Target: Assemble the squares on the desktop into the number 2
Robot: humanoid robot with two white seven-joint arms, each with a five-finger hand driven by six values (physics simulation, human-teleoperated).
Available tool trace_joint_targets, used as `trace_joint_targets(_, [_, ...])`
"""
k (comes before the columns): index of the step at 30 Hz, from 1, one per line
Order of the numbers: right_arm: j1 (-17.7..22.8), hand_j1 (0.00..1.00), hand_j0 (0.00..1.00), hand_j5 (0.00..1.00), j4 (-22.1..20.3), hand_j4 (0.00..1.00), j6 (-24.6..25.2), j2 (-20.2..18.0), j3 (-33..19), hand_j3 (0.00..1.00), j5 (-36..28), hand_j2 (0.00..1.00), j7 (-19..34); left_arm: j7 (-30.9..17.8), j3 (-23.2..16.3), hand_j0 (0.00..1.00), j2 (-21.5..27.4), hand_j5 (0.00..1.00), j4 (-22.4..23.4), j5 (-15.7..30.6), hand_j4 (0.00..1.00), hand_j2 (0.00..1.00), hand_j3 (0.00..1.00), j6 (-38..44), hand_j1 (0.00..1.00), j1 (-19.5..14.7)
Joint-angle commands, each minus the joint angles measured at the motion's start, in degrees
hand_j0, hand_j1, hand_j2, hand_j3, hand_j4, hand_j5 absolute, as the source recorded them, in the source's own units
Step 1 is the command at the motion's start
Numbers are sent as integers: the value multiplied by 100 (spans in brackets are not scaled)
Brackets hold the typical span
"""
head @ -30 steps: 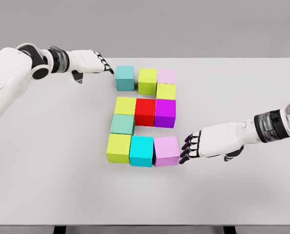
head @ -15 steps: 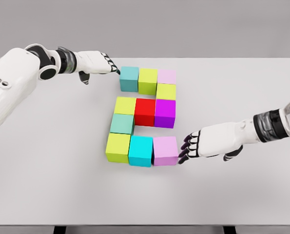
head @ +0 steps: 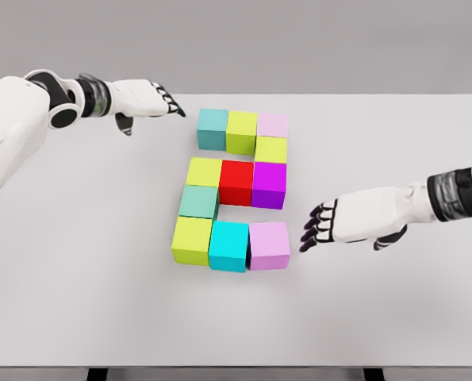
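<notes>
Several coloured cubes sit together on the white table (head: 77, 262) in the shape of a 2. The top row is a teal cube (head: 212, 128), a lime cube (head: 241, 131) and a pale pink cube (head: 272, 125), with a yellow-green cube (head: 270, 148) below the pink one. The middle row holds a yellow cube (head: 204, 171), a red cube (head: 236, 182) and a magenta cube (head: 269, 183). Under them are a green cube (head: 198, 202), then a lime cube (head: 193, 240), a cyan cube (head: 228, 246) and a lilac cube (head: 269, 245). My left hand (head: 160, 102) hovers open, apart from the teal cube. My right hand (head: 319, 226) is open, just right of the lilac cube.
The table's far edge runs behind the top row of cubes. Its front edge lies near the bottom of the picture, with dark legs (head: 97, 373) below it.
My left hand pushed the teal cube right against the lime cube, then drew back to the left. My right hand nudged the lilac cube left and has pulled away to the right.
</notes>
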Motion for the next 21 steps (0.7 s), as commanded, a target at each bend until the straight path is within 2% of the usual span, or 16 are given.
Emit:
trace_joint_targets(1, [9, 100, 100, 100, 75, 100, 13, -126, -181, 100, -49, 100, -2, 3, 66, 100, 156, 100, -26, 53, 100, 100, 100, 8, 100, 0])
trace_joint_targets(3, [122, 100, 100, 100, 216, 100, 13, -425, -787, 100, -225, 100, -2, 12, 198, 100, 323, 100, -113, 70, 100, 100, 100, 8, 100, 17])
trace_joint_targets(4, [271, 100, 100, 100, 303, 100, 13, -539, -1094, 100, -540, 100, -2, 20, 250, 100, 393, 100, -201, 70, 100, 100, 100, 8, 100, 35])
trace_joint_targets(5, [562, 100, 100, 100, 471, 100, 13, -601, -1640, 100, -858, 100, -2, 29, 286, 100, 542, 100, -342, 132, 100, 100, 100, 8, 100, 53])
trace_joint_targets(8, [1607, 100, 100, 100, 910, 100, 13, -566, -3160, 100, -1253, 100, -2, 29, 286, 100, 780, 100, -456, 369, 100, 100, 100, 8, 100, 105])
trace_joint_targets(9, [1941, 100, 100, 100, 1033, 100, 13, -531, -3556, 100, -1446, 100, -2, 38, 286, 100, 877, 100, -483, 387, 100, 100, 100, 8, 100, 114])
trace_joint_targets(11, [2364, 100, 100, 100, 1437, 100, 13, -487, -4031, 100, -2070, 100, -2, 38, 286, 100, 1087, 100, -483, 387, 100, 100, 100, 8, 100, 184])
trace_joint_targets(12, [2496, 100, 100, 100, 1692, 100, 13, -355, -4137, 100, -2422, 100, -2, 38, 286, 100, 1246, 100, -483, 387, 100, 100, 100, 8, 100, 237])
trace_joint_targets(15, [2619, 100, 100, 100, 2553, 100, 13, 313, -4286, 100, -2537, 100, -2, 47, 294, 100, 1571, 100, -500, 387, 100, 100, 100, 8, 100, 395])
trace_joint_targets(16, [2680, 100, 100, 100, 2826, 100, 13, 462, -4479, 100, -2642, 100, -2, 47, 286, 100, 1685, 100, -500, 395, 100, 100, 100, 8, 100, 422])
trace_joint_targets(18, [3067, 100, 100, 100, 2888, 100, 13, 708, -4787, 100, -2660, 100, -2, 47, 294, 100, 1870, 100, -509, 395, 100, 100, 100, 8, 100, 483])
trace_joint_targets(20, [3778, 100, 100, 100, 2862, 100, 13, 1147, -5727, 100, -2642, 100, -2, 64, 330, 100, 2072, 100, -553, 720, 100, 100, 100, 8, 100, 571])
trace_joint_targets(21, [3945, 100, 100, 100, 2853, 100, 13, 1270, -5912, 100, -2607, 100, -2, 64, 338, 100, 2107, 100, -553, 747, 100, 100, 100, 8, 100, 615])
